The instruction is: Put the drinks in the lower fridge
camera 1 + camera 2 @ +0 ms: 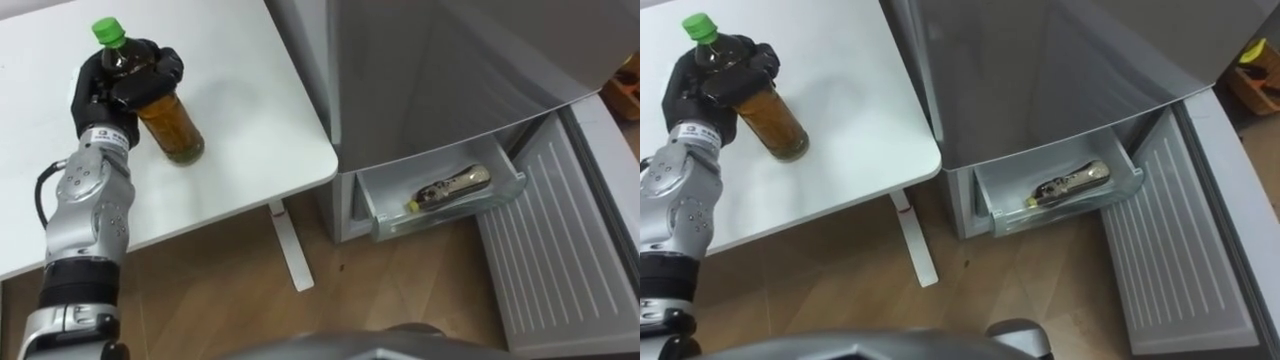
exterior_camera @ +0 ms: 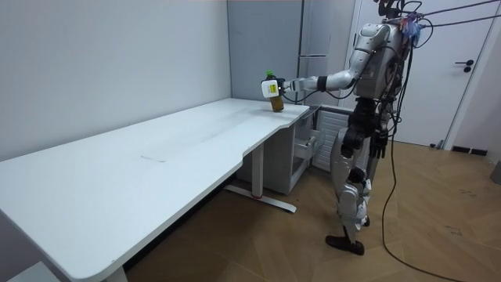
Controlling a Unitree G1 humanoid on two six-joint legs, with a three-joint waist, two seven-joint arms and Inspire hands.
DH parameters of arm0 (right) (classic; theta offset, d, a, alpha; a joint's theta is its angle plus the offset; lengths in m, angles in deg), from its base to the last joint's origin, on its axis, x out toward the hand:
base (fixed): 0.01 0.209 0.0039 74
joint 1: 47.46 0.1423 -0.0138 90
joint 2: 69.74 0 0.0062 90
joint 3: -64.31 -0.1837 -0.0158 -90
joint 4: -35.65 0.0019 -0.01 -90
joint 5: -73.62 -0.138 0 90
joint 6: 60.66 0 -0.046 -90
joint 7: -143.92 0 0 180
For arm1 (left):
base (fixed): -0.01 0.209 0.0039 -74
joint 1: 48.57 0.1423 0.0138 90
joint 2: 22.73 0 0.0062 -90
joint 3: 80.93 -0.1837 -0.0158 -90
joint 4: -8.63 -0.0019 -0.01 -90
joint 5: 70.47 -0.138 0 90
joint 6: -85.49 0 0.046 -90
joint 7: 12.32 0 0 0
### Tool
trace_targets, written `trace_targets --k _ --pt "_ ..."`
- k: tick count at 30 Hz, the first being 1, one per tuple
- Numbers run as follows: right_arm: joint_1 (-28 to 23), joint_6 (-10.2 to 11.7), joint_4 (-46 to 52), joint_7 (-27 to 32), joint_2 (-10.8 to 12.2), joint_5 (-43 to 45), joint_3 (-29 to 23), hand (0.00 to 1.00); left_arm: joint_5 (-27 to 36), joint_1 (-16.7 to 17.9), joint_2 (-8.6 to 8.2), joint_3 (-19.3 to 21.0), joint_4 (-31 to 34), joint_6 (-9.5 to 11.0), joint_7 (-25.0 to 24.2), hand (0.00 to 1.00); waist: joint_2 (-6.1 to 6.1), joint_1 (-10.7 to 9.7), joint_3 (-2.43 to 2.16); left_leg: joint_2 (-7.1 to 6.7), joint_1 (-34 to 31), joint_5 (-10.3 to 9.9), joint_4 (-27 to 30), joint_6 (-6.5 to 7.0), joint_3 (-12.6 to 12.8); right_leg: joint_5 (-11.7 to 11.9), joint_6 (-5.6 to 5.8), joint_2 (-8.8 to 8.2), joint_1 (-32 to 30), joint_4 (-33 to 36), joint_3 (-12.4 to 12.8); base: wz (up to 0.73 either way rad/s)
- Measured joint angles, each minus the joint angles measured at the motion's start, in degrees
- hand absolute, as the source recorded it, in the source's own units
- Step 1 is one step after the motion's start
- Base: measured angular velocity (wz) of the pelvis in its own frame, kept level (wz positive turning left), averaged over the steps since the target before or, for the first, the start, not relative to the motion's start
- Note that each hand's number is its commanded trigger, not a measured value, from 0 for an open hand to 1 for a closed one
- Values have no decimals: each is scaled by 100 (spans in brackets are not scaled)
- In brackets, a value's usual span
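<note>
Fingers of the left hand [image 1: 118, 88] hide the upper part of the bottle [image 1: 175, 125] below its cap [image 1: 108, 32], and the desk [image 1: 250, 100] runs off the left edge. The second bottle [image 1: 450, 187] lying in the fridge drawer [image 1: 445, 222] is in plain view behind the drawer's clear front wall, its label too small to tell. The open fridge door [image 1: 550, 250] is cut by the right and lower edges, and an orange thing [image 1: 622, 95] in the top right corner cannot be made out.
</note>
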Motion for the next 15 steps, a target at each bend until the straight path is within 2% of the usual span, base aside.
trace_targets --k 2,6,10,15 --pt "-4 -1 10 3 3 -8 24 0 -3 2 -17 -10 47 -30 30 100 2 3 0 0 5 0 -1 0 -4 0 0 0 11 -6 -8 0" --pt "49 -1 21 -31 13 -60 182 0 54 18 -153 -21 210 -82 73 100 -25 19 16 0 9 0 0 0 -8 0 0 -2 19 -6 -13 0" --pt "133 17 21 -156 75 -62 225 0 134 81 -286 -51 653 -111 86 100 -115 46 69 0 4 1 3 -1 -33 0 0 -2 33 -16 -29 2" --pt "175 14 22 -212 75 -43 227 0 207 100 -285 -144 1064 -128 47 100 -122 181 68 -2 -15 1 1 -1 -68 0 0 -2 25 -24 -38 1"
